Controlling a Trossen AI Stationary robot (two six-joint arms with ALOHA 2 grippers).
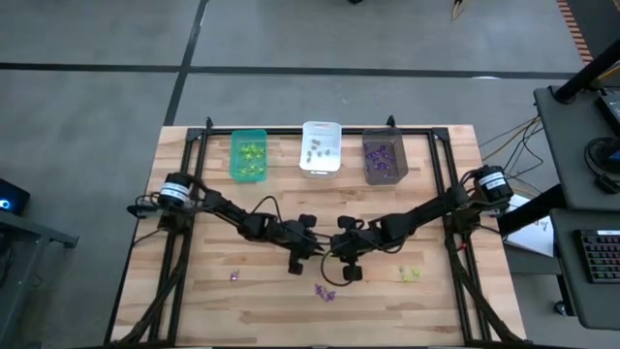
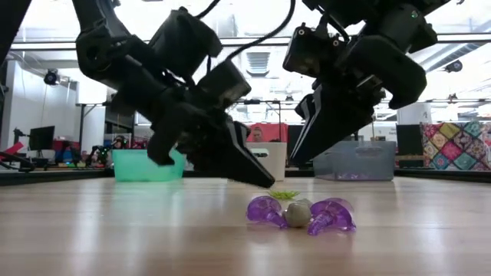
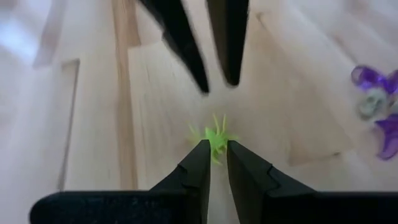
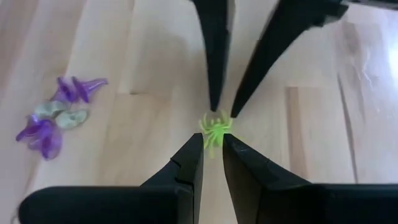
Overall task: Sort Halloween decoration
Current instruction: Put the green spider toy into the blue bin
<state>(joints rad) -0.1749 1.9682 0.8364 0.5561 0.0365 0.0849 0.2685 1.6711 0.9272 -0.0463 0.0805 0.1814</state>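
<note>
A yellow-green spiky trinket (image 3: 215,135) sits at mid-table just beyond my left gripper's (image 3: 217,148) fingertips, which are not shut on it. The low view shows it (image 2: 285,195) down at the tabletop, behind a clump of two purple pieces and a greyish one (image 2: 299,215). My right gripper (image 4: 211,142) faces the left one from the table's right and hovers a little higher (image 2: 295,162). Its fingers stand a narrow gap apart, just short of the trinket (image 4: 214,130). The green bin (image 1: 249,155), white bin (image 1: 321,147) and dark grey bin (image 1: 384,158) stand along the far edge. My left gripper holds nothing; the yellow-green trinket lies just beyond its two fingertips. The fingers slant down from the table's left (image 2: 261,178). The trinket is at table level.
The purple and greyish clump (image 1: 325,291) lies just nearer than the grippers. Another purple piece (image 1: 233,275) lies to the near left and yellow-green pieces (image 1: 411,275) to the near right. Black frame rails run along the table's left, right and far sides.
</note>
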